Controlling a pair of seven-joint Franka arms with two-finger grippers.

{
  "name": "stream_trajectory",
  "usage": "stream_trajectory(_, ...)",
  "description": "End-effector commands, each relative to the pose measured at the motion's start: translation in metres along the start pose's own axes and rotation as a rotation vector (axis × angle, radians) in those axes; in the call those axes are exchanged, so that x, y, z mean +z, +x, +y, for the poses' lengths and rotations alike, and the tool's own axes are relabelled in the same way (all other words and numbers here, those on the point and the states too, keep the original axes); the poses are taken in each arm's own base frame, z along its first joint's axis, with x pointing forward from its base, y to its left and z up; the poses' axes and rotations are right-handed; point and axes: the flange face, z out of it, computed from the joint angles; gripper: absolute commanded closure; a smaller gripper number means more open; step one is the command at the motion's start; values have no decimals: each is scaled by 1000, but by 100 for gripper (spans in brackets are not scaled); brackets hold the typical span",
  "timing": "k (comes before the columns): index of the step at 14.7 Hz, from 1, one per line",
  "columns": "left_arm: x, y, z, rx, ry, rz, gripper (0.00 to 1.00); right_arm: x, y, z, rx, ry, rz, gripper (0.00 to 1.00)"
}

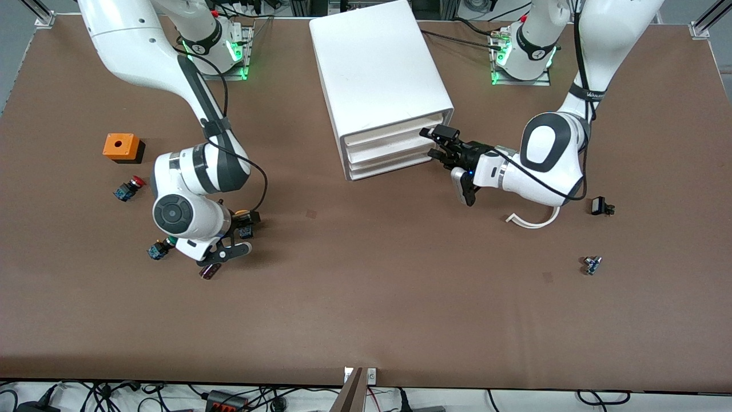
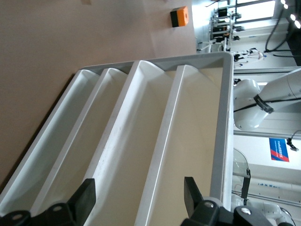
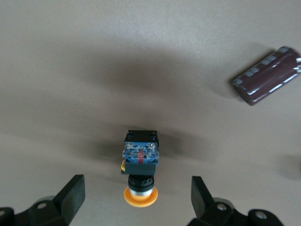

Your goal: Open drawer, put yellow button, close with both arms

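The white cabinet point(image 1: 377, 63) stands at the table's middle, near the arms' bases, and its three drawers all look pushed in. The top drawer point(image 1: 389, 137) also shows in the left wrist view point(image 2: 197, 141). My left gripper point(image 1: 443, 144) is open and empty, right in front of the drawer fronts at their end toward the left arm point(image 2: 138, 197). The yellow button point(image 1: 243, 216) lies on its side on the table. My right gripper point(image 1: 249, 222) is open and low over it. In the right wrist view the button point(image 3: 140, 162) lies between the spread fingers point(image 3: 73, 193), untouched.
A brown cylinder point(image 1: 209, 272) lies close to the right gripper and shows in the right wrist view point(image 3: 268, 75). A green-capped button point(image 1: 157, 249), a red-capped button point(image 1: 129, 188) and an orange box point(image 1: 122, 147) lie toward the right arm's end. A white curved strip point(image 1: 534, 220) and small parts point(image 1: 600, 206) lie toward the left arm's end.
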Motion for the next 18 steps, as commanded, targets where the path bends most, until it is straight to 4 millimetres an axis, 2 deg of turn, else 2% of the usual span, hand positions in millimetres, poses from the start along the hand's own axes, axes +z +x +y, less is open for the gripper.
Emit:
stream_trajectory(1,17,-10,-11,93,-63,0,34,16,6,-1,8,13,-11,0)
stream_trajectory(7,25,-16,-8,96,-106,-37,42,38,10,-10,13,5,-13,0)
stream_trajectory(9,36,-13,-2,113,-111,-52,58,44,10,-10,14,5,-18,0)
stream_trajectory(12,38,-12,-1,118,-111,-53,86,47,10,-9,15,5,-23,1)
stream_trajectory(14,36,-9,-1,122,-109,-49,98,51,10,-9,16,6,-29,12)
stream_trajectory(15,34,-8,-1,124,-106,-45,99,52,10,-9,16,6,-30,15)
stream_trajectory(17,26,0,-6,129,-103,-34,99,52,10,-9,15,5,-32,43)
stream_trajectory(18,22,4,-9,131,-101,-29,99,50,10,-9,15,5,-30,63)
